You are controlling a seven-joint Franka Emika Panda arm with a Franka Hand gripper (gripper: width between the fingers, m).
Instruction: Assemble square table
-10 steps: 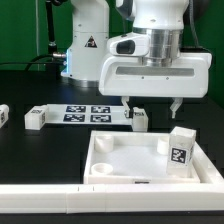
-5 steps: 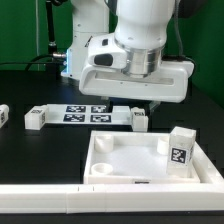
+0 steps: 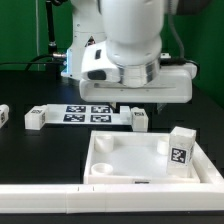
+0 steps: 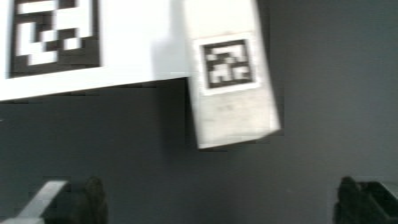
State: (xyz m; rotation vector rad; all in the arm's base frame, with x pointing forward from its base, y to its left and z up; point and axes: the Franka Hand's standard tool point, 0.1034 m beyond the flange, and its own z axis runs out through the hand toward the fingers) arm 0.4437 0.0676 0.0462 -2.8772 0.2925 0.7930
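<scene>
Hovering above a leg (image 4: 231,85) lying just beside the marker board (image 4: 71,45), the gripper (image 4: 210,203) spreads its jaws wide and empty, probably to straddle it; the tabletop (image 3: 130,155) sits near the marker board.

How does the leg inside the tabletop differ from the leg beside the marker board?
The tabletop leg stands upright inside the tabletop; the board leg lies flat on the black table. The board leg sits under the open pincer; the tabletop leg does not. Both are white tagged blocks.
</scene>
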